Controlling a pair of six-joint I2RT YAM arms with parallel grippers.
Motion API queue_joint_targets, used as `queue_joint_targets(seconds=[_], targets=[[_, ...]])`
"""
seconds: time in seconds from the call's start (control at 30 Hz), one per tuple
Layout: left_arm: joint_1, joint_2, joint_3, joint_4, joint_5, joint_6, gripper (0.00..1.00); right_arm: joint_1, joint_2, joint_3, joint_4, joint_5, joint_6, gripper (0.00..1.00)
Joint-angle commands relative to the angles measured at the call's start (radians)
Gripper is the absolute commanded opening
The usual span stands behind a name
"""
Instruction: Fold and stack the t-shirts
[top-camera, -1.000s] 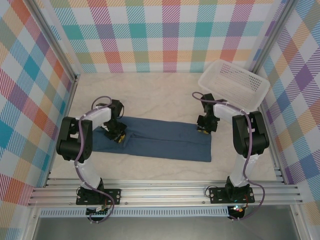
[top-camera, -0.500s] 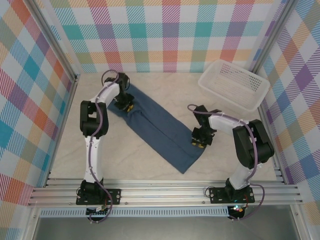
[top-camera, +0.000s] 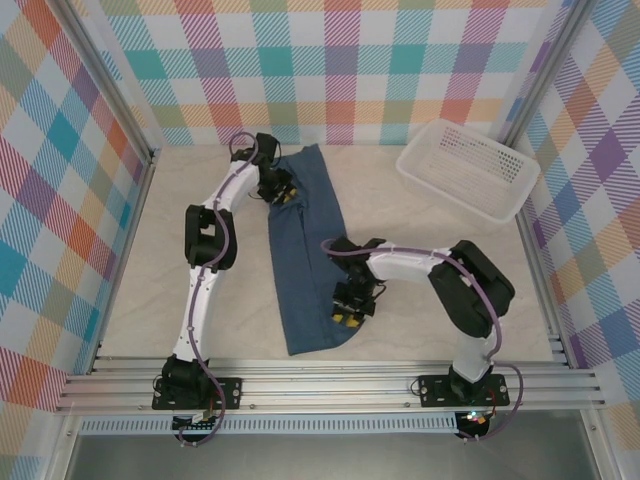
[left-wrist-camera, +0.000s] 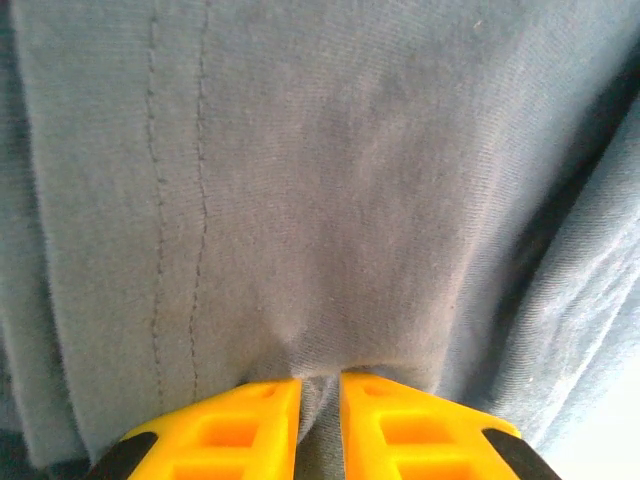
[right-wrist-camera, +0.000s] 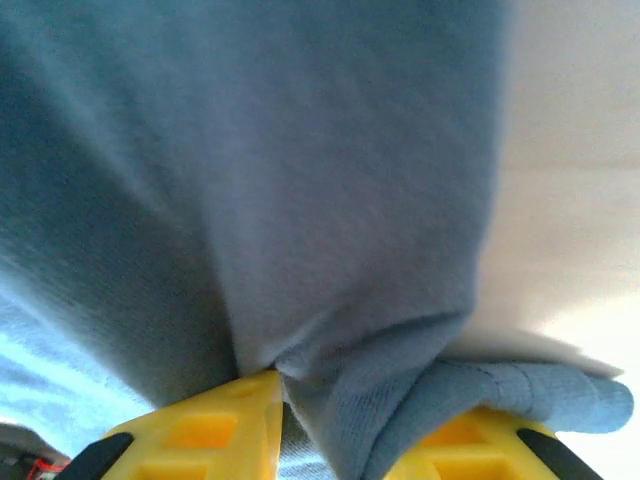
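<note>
A dark teal-blue t-shirt (top-camera: 305, 250), folded into a long narrow strip, lies on the table running from the far wall toward the near edge. My left gripper (top-camera: 280, 192) is at the strip's far end, shut on a pinch of the cloth (left-wrist-camera: 320, 390) between its yellow fingers (left-wrist-camera: 240, 430). My right gripper (top-camera: 350, 308) is at the strip's near right edge, shut on a thick bunch of the cloth (right-wrist-camera: 370, 400) that fills the gap between its yellow fingers (right-wrist-camera: 200, 430). The t-shirt (left-wrist-camera: 330, 180) fills most of the left wrist view.
A white perforated basket (top-camera: 468, 168) stands tilted at the back right corner. Checked walls close the table on three sides. An aluminium rail (top-camera: 330, 385) runs along the near edge by the arm bases.
Both grippers have swung the t-shirt round: it lay across the table, left to right, and now runs front to back. The left gripper went to the far wall, the right toward the near middle.
</note>
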Motion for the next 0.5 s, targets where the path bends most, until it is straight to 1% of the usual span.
queue_joint_targets(seconds=[0.0, 0.13, 0.23, 0.3, 0.47], targets=[[-0.016, 0.072, -0.013, -0.021, 0.022, 0.014, 0.20, 0.035, 0.106, 0.029, 0.050, 0.006, 0.081, 0.28], [-0.006, 0.076, 0.008, -0.002, 0.025, 0.046, 0.21, 0.037, 0.157, 0.088, 0.069, -0.025, 0.141, 0.28], [0.004, 0.079, 0.064, -0.058, -0.009, 0.086, 0.24, 0.040, 0.151, 0.101, 0.064, -0.019, 0.181, 0.28], [0.007, 0.064, 0.099, -0.111, -0.057, 0.112, 0.25, 0.038, 0.126, 0.104, 0.038, 0.008, 0.194, 0.29], [0.014, -0.030, 0.100, -0.204, -0.227, 0.148, 0.28, 0.026, 0.039, 0.100, -0.011, 0.065, 0.213, 0.31]])
